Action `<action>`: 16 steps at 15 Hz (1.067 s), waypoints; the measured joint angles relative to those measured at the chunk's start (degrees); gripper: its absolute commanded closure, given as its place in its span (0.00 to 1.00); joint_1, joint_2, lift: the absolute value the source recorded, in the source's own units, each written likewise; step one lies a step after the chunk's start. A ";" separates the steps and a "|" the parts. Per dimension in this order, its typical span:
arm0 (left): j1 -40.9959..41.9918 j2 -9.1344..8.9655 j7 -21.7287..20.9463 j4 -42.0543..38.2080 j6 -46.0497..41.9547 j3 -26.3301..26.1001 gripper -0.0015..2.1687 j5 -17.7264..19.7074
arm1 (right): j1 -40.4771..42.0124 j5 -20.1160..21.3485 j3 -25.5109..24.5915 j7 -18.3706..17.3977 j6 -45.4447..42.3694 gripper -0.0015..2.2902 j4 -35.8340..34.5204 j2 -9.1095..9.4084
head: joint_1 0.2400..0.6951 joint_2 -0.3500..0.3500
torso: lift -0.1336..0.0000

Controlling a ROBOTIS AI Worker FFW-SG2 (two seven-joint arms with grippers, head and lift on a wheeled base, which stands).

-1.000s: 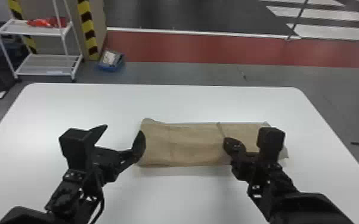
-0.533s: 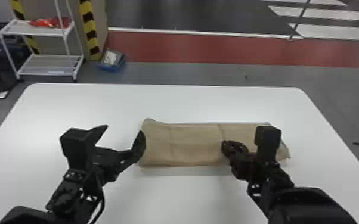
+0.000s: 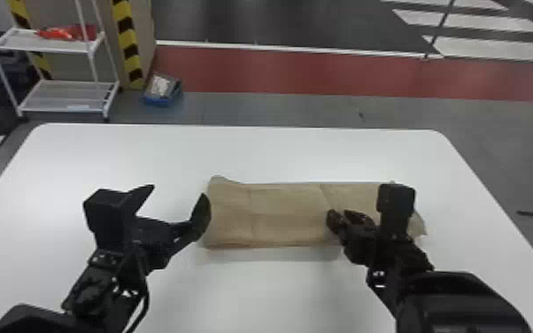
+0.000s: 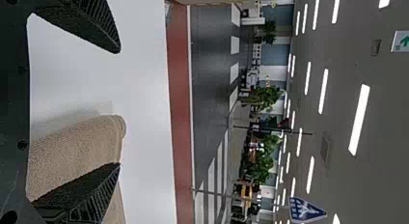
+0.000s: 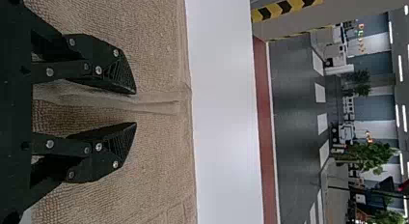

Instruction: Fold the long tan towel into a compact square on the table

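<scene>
The tan towel [image 3: 285,212] lies as a long, flat folded strip running left to right on the white table. At its left end, my left gripper [image 3: 176,194] is wide open, its right finger beside the towel's edge. My left gripper [image 4: 119,108] has a rounded fold of towel [image 4: 79,144] near one finger in the left wrist view. Over the towel's right half is my right gripper [image 3: 341,215], its fingers partly apart. In the right wrist view, a raised crease of towel [image 5: 159,101] runs between the fingers of my right gripper [image 5: 136,108], not pinched.
The white table [image 3: 252,155] extends around the towel on all sides. Beyond its far edge stand a white shelf rack [image 3: 64,95] and a blue bin [image 3: 161,95] on the floor, both toward the left.
The right gripper's fingers have moved apart and shifted slightly left over the towel. The left arm looks still, and the towel lies about as it did.
</scene>
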 measured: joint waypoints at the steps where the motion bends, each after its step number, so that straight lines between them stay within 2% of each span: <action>1: 0.00 0.02 -0.02 0.03 0.07 0.00 0.02 0.01 | -0.29 0.05 -0.01 0.00 0.48 0.34 -0.01 0.00 | 1.00 0.33 | 0.08; 4: 0.00 0.02 -0.03 0.06 0.17 0.00 0.02 0.01 | -1.33 0.27 0.20 0.00 2.31 0.33 -0.05 0.00 | 1.00 0.33 | 0.08; 5: 0.00 0.02 -0.03 0.06 0.17 0.02 0.02 0.02 | -1.69 0.42 0.37 0.00 3.23 0.22 -0.07 0.00 | 1.00 0.33 | 0.08; 6: 0.00 0.02 -0.03 0.06 0.17 0.05 0.02 0.02 | -1.94 0.60 0.47 0.00 4.03 0.20 -0.08 0.00 | 1.00 0.33 | 0.08; 10: -0.05 0.00 -0.03 0.00 0.07 0.34 0.02 0.02 | -2.11 0.78 0.60 0.00 5.12 0.21 -0.24 0.00 | 1.00 0.34 | 0.08; 11: -0.07 -0.01 -0.03 -0.01 0.02 0.35 0.02 0.02 | -2.09 0.80 0.60 0.00 5.25 0.28 -0.25 0.00 | 1.00 0.34 | 0.08; 13: -0.09 0.00 -0.06 -0.02 0.00 0.40 0.02 0.02 | -2.12 0.82 0.60 0.08 5.39 0.32 -0.26 0.00 | 1.00 0.34 | 0.08; 14: -0.09 0.01 -0.10 -0.02 0.00 0.44 0.02 0.04 | -2.19 0.82 0.60 0.11 5.47 0.40 -0.26 0.00 | 1.00 0.34 | 0.08; 16: -0.09 0.07 -0.11 -0.02 0.00 0.59 0.02 0.10 | -2.38 0.72 0.69 0.24 5.52 0.41 -0.26 0.00 | 1.00 0.35 | 0.08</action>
